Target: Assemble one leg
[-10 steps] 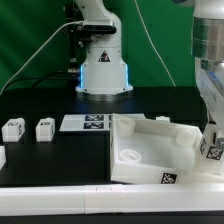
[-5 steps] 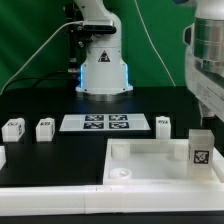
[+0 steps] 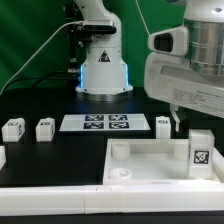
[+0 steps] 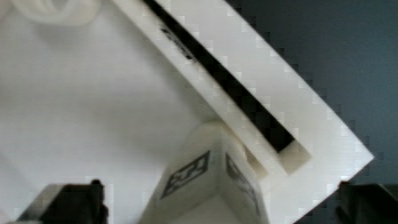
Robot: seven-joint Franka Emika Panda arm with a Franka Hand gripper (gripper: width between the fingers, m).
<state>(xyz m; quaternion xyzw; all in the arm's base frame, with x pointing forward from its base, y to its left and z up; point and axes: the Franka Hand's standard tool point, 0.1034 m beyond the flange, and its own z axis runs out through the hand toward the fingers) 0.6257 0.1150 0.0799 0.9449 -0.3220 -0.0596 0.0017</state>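
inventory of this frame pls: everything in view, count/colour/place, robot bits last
leg: 1, white with a black-and-white tag, upright at the tray piece's corner on the exterior view's right
other legs: 3 seen whole, white, tagged, on the table; a white bit at the exterior view's left edge may be another part
tray piece: 1, large, white, front of the table
marker board: 1, flat white with tags, centre of the table
table: black
backdrop: green
robot base: white, behind the marker board
arm: white, above the leg
hand: dark fingers either side of the leg; grip unclear
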